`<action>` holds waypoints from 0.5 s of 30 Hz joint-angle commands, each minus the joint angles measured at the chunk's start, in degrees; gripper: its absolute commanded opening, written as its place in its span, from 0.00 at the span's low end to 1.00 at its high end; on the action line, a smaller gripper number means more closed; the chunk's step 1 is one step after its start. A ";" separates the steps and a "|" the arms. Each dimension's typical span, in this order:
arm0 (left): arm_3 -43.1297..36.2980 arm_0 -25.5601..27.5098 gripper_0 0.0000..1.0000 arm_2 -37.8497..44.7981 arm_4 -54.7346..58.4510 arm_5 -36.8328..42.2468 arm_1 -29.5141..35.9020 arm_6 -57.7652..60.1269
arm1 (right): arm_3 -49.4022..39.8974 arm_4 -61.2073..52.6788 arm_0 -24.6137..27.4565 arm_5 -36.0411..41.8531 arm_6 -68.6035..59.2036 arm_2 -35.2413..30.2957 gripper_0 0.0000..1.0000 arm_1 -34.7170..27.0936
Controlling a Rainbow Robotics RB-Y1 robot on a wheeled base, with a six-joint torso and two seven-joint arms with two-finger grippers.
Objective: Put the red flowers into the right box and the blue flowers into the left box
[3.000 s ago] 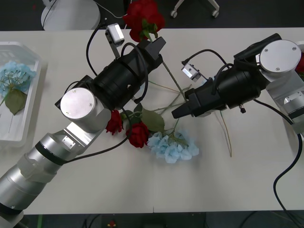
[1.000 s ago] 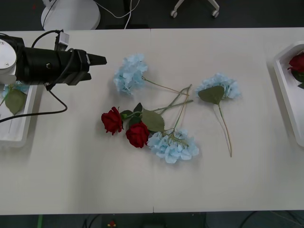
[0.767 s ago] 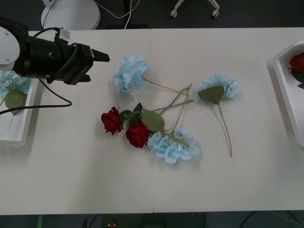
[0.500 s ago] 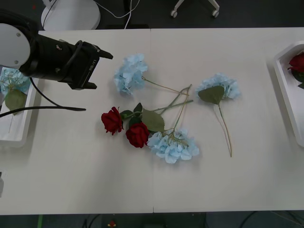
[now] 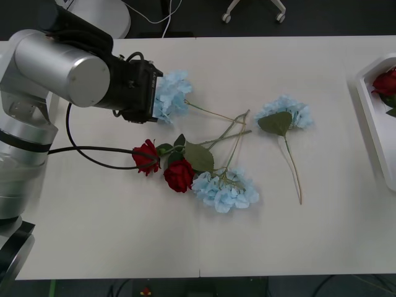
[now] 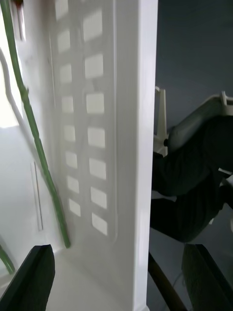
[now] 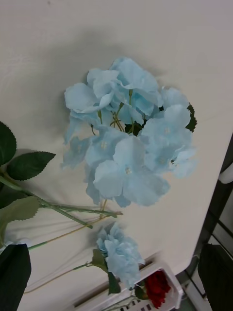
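left gripper (image 7: 116, 279) hanging over a blue cluster

taking the red flowers (image 5: 166, 166) mid-table as landmark: the left gripper is hovering up-left of them, fingers spread wide, above one of the blue flowers (image 5: 171, 94); the right box (image 5: 371, 117) is lying far right, where the right gripper (image 6: 116, 282) is still opening.
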 commanded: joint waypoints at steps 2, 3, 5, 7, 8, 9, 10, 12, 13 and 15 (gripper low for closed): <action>-2.11 -3.45 1.00 -6.88 -4.93 0.44 -2.25 3.96 | -9.01 0.60 -1.64 2.87 0.74 -3.63 0.76 -1.77; -2.11 -3.45 1.00 -8.37 -6.16 0.44 -2.52 5.80 | -11.29 0.34 -1.64 4.19 0.92 -3.81 0.76 -1.68; -1.93 -3.45 1.00 -11.63 -8.62 0.44 -2.78 9.32 | -17.18 -0.36 -1.64 6.92 0.92 -3.72 0.76 -1.68; -1.76 -3.45 1.00 -14.00 -10.38 0.52 -2.78 12.04 | -22.19 -1.77 -1.64 10.08 0.65 -3.72 0.76 -1.59; -1.58 -3.45 1.00 -15.23 -11.26 0.44 -2.78 13.80 | -25.27 -3.44 -1.64 12.10 0.48 -3.72 0.76 -1.59; -1.41 -3.45 1.00 -15.67 -11.52 0.52 -2.78 14.68 | -26.67 -4.41 -1.56 13.16 0.39 -3.72 0.77 -1.59; -1.05 -3.36 1.00 -16.55 -11.96 0.52 -2.78 16.17 | -29.48 -6.52 -1.56 14.83 0.39 -3.54 0.78 -1.50; -0.18 -3.45 1.00 -17.43 -12.32 0.44 -2.78 17.93 | -33.70 -10.03 -1.56 17.29 0.30 -3.10 0.79 -1.24; 0.35 -3.45 1.00 -17.95 -12.49 0.35 -2.78 18.46 | -35.73 -12.23 -1.56 18.87 0.04 -2.84 0.80 -0.98; 1.85 -3.45 1.00 -19.10 -12.76 0.00 -2.78 18.72 | -38.45 -16.54 -1.56 21.51 -0.49 -2.66 0.80 -0.10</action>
